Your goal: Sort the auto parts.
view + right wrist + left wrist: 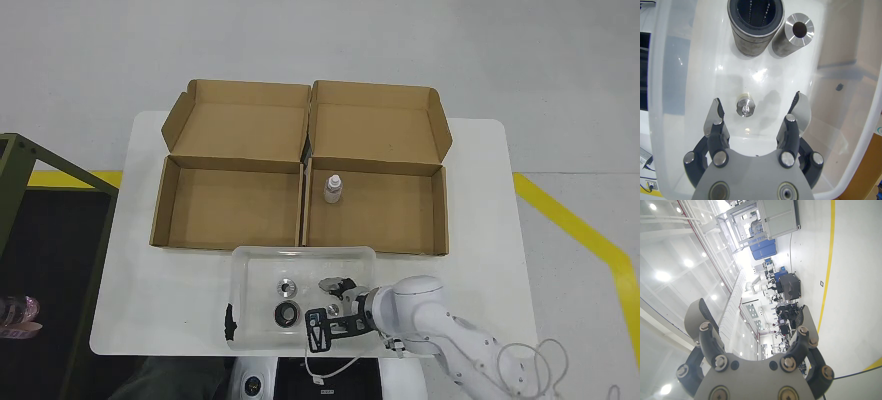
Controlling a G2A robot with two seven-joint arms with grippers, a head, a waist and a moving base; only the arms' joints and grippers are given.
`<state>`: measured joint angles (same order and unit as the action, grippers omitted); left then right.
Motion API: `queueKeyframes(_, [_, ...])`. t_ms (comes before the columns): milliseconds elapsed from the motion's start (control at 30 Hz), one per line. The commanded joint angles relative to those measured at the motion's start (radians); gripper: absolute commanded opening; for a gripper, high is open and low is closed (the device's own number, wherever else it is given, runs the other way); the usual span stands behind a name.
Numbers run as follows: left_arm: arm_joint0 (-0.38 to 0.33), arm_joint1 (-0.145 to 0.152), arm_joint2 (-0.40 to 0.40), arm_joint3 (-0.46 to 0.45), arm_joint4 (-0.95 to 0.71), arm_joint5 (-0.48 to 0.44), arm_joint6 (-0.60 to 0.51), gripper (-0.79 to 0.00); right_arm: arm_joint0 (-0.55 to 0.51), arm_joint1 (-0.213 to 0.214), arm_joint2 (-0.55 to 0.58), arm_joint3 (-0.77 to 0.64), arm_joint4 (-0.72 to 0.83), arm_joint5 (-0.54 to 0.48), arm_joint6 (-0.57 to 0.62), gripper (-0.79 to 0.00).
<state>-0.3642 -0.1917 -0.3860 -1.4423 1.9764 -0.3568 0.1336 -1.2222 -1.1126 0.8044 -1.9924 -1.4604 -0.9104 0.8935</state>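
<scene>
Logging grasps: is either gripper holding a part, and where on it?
Nothing is held. The right gripper is open above a small metal fitting in the clear bin; the left gripper is open, empty.

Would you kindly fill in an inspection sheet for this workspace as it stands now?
Surface: white table.
Job's things: clear bin holding a large bearing, a metal sleeve and a small fitting; left box, nothing seen inside; right box with one white part.
Clutter: small black item at the bin's edge, kind unclear.
Grippers: right gripper in the bin over the small fitting, jaws open; left gripper aimed into the room, jaws open.
Cables: white cable at the table's near edge.
Surroundings: yellow floor line.
</scene>
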Motion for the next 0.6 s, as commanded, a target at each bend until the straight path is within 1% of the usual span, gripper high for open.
queueKeyframes(0, [0.0, 0.0, 0.0, 0.0, 0.0, 0.0, 0.0, 0.0, 0.003, 0.0, -0.007, 0.004, 0.004, 0.0, 0.012, -0.403])
queueKeyframes(200, [0.0, 0.0, 0.0, 0.0, 0.0, 0.0, 0.0, 0.0, 0.013, 0.002, -0.029, 0.012, 0.009, 0.003, 0.019, -0.456])
queueKeyframes(300, [0.0, 0.0, 0.0, 0.0, 0.0, 0.0, 0.0, 0.0, 0.017, 0.005, -0.036, 0.014, 0.012, 0.007, 0.023, -0.591])
queueKeyframes(367, [0.0, 0.0, 0.0, 0.0, 0.0, 0.0, 0.0, 0.0, 0.02, 0.007, -0.039, 0.015, 0.02, 0.005, 0.022, -0.705])
queueKeyframes(467, [0.0, 0.0, 0.0, 0.0, 0.0, 0.0, 0.0, 0.0, 0.025, 0.012, -0.044, 0.013, 0.024, 0.004, 0.02, -0.782])
queueKeyframes(567, [0.0, 0.0, 0.0, 0.0, 0.0, 0.0, 0.0, 0.0, 0.024, 0.016, -0.045, -0.017, 0.047, -0.006, 0.01, -0.785])
